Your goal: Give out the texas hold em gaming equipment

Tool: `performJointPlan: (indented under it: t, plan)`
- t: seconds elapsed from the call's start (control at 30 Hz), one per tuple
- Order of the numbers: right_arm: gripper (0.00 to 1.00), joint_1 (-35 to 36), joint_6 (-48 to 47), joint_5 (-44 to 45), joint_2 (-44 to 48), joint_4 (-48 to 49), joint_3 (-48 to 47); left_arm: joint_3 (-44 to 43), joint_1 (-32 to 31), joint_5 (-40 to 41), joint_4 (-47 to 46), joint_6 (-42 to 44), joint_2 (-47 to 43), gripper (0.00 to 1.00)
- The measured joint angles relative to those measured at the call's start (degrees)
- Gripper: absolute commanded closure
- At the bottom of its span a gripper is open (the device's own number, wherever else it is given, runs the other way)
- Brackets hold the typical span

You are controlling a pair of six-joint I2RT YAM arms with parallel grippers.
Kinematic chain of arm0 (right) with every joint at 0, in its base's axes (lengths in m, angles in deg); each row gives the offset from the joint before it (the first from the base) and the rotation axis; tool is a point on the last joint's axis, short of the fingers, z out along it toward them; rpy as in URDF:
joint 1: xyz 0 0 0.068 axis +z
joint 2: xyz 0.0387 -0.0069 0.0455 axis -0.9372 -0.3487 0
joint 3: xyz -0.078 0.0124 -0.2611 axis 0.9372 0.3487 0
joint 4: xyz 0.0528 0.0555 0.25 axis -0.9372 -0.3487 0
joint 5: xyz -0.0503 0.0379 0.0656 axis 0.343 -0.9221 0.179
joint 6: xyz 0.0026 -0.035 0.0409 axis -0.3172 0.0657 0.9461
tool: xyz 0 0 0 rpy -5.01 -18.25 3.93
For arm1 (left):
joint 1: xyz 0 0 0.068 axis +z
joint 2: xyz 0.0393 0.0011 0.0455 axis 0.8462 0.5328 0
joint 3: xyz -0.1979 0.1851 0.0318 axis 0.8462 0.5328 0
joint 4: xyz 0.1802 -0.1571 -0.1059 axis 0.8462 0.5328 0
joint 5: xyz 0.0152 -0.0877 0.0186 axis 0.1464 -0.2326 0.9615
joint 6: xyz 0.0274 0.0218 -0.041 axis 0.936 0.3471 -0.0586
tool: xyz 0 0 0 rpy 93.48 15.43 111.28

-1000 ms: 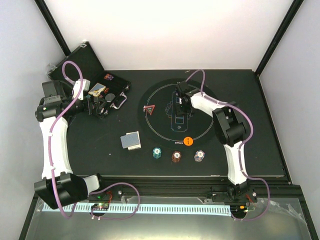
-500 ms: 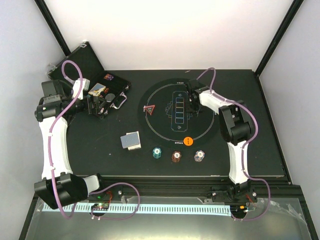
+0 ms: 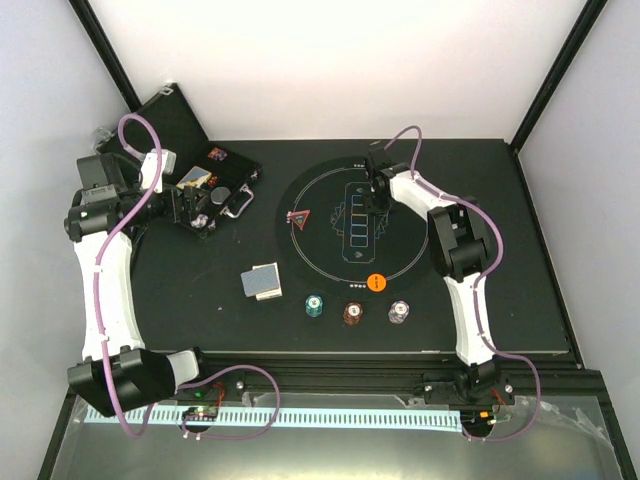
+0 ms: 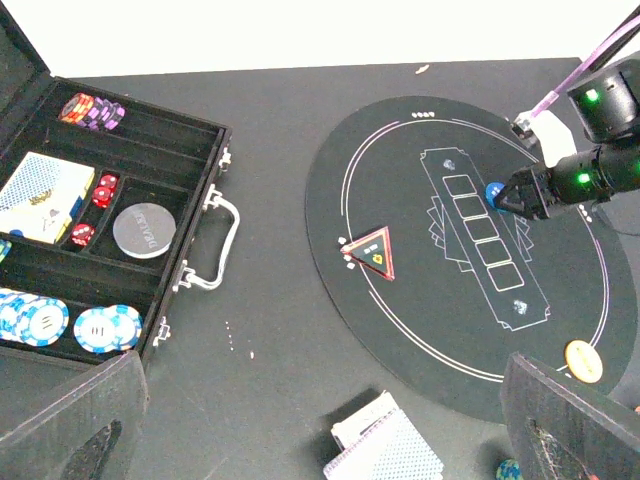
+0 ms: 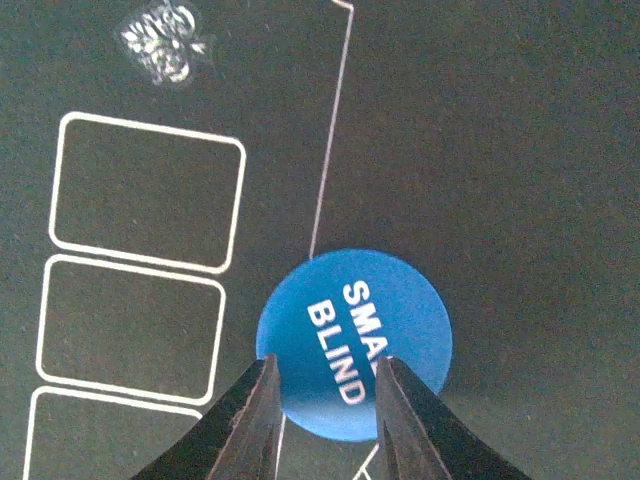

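Observation:
A blue disc [image 5: 355, 340] printed SMALL BLIND lies flat on the round mat [image 3: 330, 260], beside the row of card boxes on its far side. My right gripper [image 5: 322, 365] hovers just over it. The jaws stand a narrow gap apart, narrower than the disc, and the disc shows through the gap. From the left wrist, the blue disc [image 4: 494, 192] sits at that gripper's tip. My left gripper [image 4: 322, 370] is wide open above the bare table near the case [image 3: 215, 180], holding nothing. The red triangle marker [image 3: 298, 218] and orange disc [image 3: 375, 283] lie on the mat.
A stack of grey-blue-backed cards [image 3: 262, 281] lies left of the mat. Teal [image 3: 314, 304], brown-red [image 3: 352, 313] and white-grey [image 3: 399, 312] chip stacks stand in a row near the front. The open case [image 4: 150, 270] holds more chips, a card deck and dice.
My right gripper moved a little left and back, over the blue disc, and its jaws narrowed. The left arm shifted slightly.

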Motion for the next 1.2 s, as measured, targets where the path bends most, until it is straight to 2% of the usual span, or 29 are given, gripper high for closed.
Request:
performJointPlan:
  t: [0.1, 0.3, 0.43, 0.57, 0.8, 0.93, 1.1, 1.2]
  plan:
    - [0.71, 0.00, -0.09, 0.09, -1.88, -1.66, -3.41, -0.07, 0.00, 0.00, 0.00, -0.28, 0.22, 0.01]
    - [0.71, 0.00, -0.09, 0.31, -11.65, -5.60, -19.96, -0.15, 0.00, -0.07, 0.00, -0.76, 0.81, 0.01]
    - [0.61, 0.04, -0.07, -0.04, -14.80, -8.11, -25.29, -0.26, 0.00, -0.07, 0.02, -0.92, 1.14, 0.01]
    - [0.50, 0.28, -0.09, -0.24, -11.74, -5.92, -20.00, -0.28, 0.00, -0.04, 0.02, -0.90, 1.14, 0.01]
    - [0.36, 0.37, -0.70, 0.59, 0.22, -4.72, -7.91, -0.28, 0.00, -0.04, 0.13, -0.87, 1.14, 0.01]
    - [0.37, 0.37, -1.09, 1.29, 5.84, -2.19, -0.50, -0.28, 0.00, -0.04, 0.22, -0.83, 1.14, 0.01]
    - [0.49, 0.37, 0.04, 0.52, 7.37, 1.88, 9.88, -0.31, 0.00, -0.02, 0.31, -0.81, 1.14, 0.01]
    - [0.59, 0.37, 0.68, -0.15, 7.21, 2.58, 12.28, -0.48, 0.00, -0.02, 0.35, -0.81, 1.14, 0.01]
